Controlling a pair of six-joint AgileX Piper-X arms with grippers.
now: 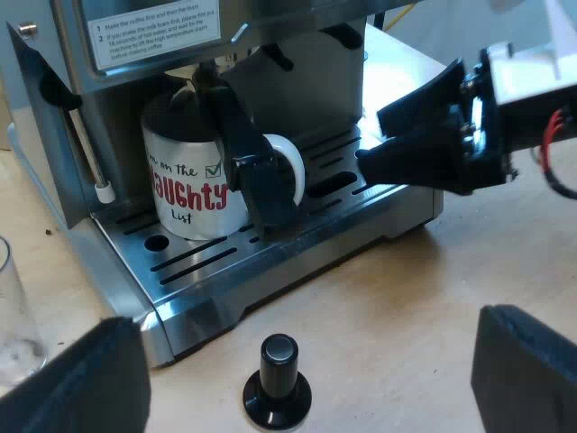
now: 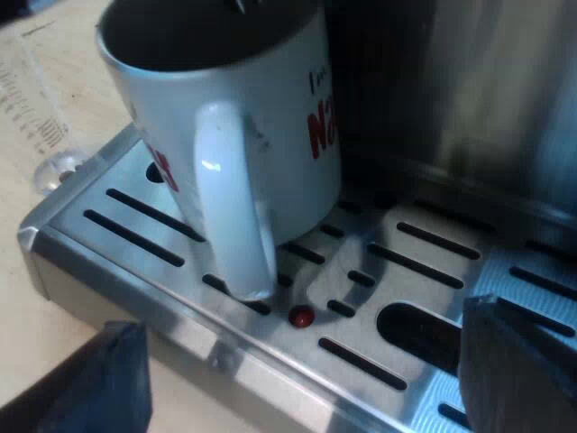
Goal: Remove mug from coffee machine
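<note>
My left pincer [image 1: 308, 317] is spread wide and empty over the worktop [image 1: 406, 298], with the tamper [image 1: 278, 383] near at 12 o'clock. My right pincer [image 2: 302, 356] is spread and touching nothing. The mug [image 2: 243, 135] stands upright on the drip tray [image 2: 90, 266], its handle toward my right pincer.

Coffee-station test bench: espresso machine [image 1: 297, 77], black-knobbed tamper [image 1: 278, 383], pale wooden tabletop [image 1: 406, 307].

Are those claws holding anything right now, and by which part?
Nothing is held. The right claw, open, faces the handle of the white mug with red lettering without touching it; the left claw is open too.
</note>
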